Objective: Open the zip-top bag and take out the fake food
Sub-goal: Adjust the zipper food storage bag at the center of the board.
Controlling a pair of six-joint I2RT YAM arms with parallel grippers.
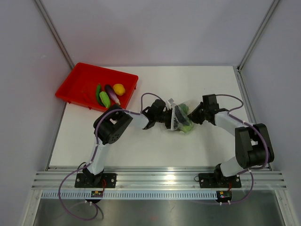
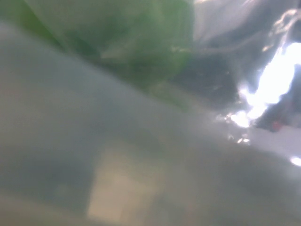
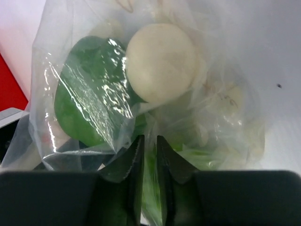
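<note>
The clear zip-top bag (image 1: 181, 117) hangs mid-table between my two grippers. My left gripper (image 1: 167, 117) is pushed in at its left side. The left wrist view is a blur of bag film (image 2: 254, 84) with a green piece (image 2: 141, 37) behind it, and the fingers are hidden. My right gripper (image 1: 193, 116) is at the bag's right side. Its jaws (image 3: 149, 139) stand a narrow gap apart with a fold of the bag (image 3: 70, 52) between them. Inside the bag are a green piece (image 3: 84, 103) and a round white piece (image 3: 160, 61). More fake food lies in the red tray (image 1: 77, 82): green (image 1: 101, 95), purple (image 1: 112, 94), yellow (image 1: 119, 88).
The red tray sits at the table's far left corner, close to the left wall. Grey walls close in the table on three sides. A ribbed aluminium rail (image 1: 155, 181) with the arm bases runs along the near edge.
</note>
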